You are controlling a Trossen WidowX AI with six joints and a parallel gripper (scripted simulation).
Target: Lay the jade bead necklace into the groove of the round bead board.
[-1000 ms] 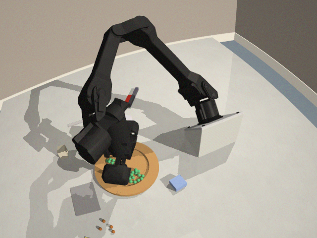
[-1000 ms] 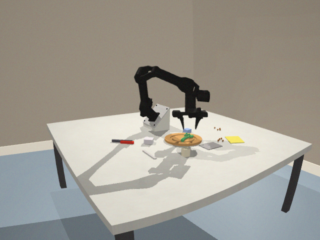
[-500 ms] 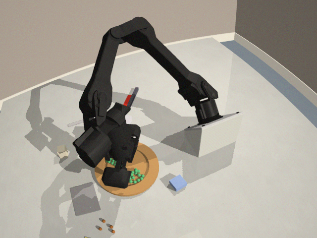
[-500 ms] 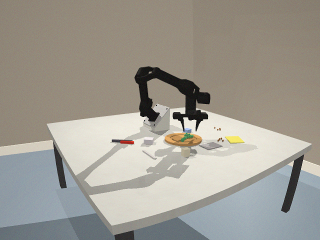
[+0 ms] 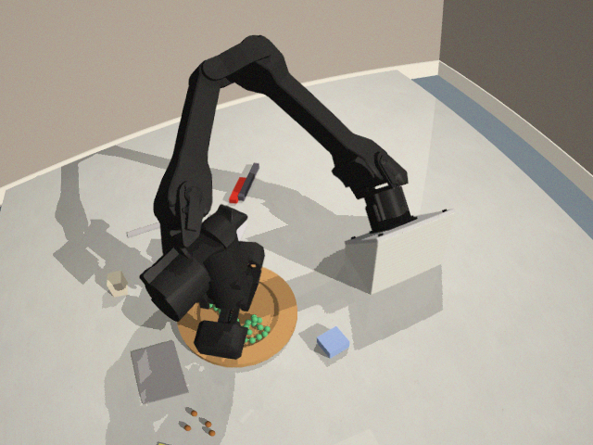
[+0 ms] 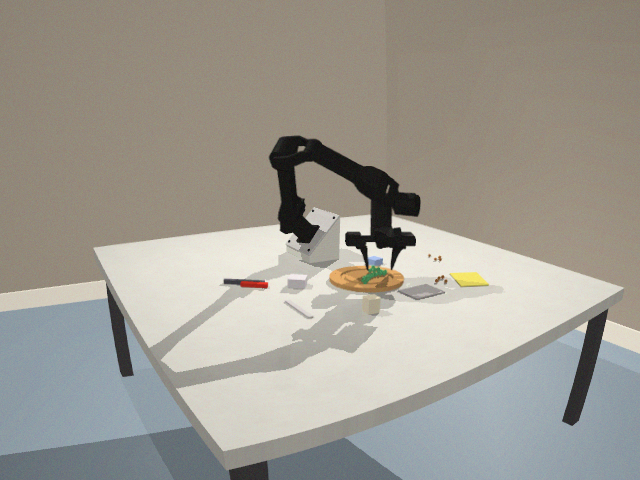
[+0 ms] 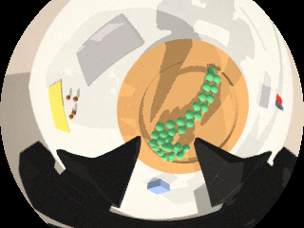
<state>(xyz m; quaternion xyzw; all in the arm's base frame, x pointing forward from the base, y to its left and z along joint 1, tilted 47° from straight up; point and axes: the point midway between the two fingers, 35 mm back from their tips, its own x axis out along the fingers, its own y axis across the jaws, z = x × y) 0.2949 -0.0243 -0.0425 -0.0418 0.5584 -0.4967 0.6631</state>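
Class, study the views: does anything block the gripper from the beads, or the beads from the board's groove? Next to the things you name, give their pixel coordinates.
Nothing visible stands in the way. The gripper (image 6: 379,267) (image 7: 167,141) is open above the beads (image 5: 258,328) (image 6: 373,274) (image 7: 189,114), which already lie bunched on the board (image 5: 285,311) (image 6: 338,279) (image 7: 130,95), with only its groove (image 7: 142,102) around them.

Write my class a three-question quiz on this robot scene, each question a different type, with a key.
1. True or false: the green bead necklace fully follows the round groove of the orange board.
2. Multiple choice: the gripper is (a) shut on beads, (b) open, (c) shut on nothing.
3. Fill in: the small block beside the board is coloured ____ in the top view.

Key: 1 false; 2 b; 3 blue.
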